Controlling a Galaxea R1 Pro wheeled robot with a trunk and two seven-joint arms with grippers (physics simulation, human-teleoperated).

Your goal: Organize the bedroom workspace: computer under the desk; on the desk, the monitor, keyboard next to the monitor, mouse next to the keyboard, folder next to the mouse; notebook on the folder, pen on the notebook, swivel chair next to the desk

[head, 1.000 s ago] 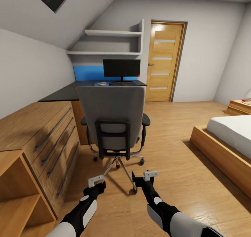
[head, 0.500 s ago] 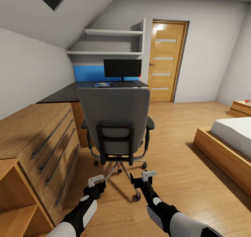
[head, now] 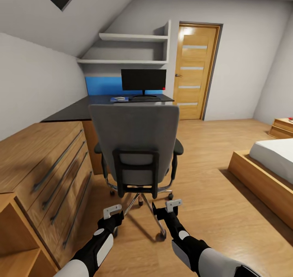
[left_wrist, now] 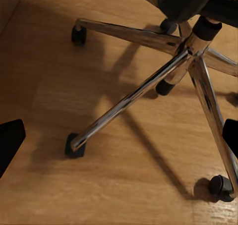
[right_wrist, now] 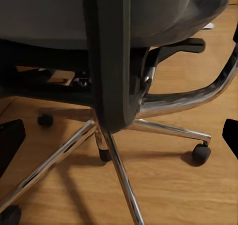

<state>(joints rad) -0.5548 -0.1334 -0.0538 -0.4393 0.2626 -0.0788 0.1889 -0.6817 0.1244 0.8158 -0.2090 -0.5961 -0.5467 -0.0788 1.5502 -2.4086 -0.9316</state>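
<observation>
The grey swivel chair stands right in front of me with its tall back toward me, between me and the black-topped desk. The monitor stands on the desk's far end. Left of its foot lies a small flat blue thing, probably the folder, with something pale on top. Keyboard, mouse, notebook and pen are too small to make out; the computer is hidden. My left gripper and right gripper hang open and empty just behind the chair's chrome base.
A light-wood chest of drawers and an open shelf unit line the left side. A bed and a nightstand are at the right, a door at the back. Bare floor lies right of the chair.
The whole view has crept forward, so the chair looms larger and nearer. Both arms keep the same pose and both grippers stay open.
</observation>
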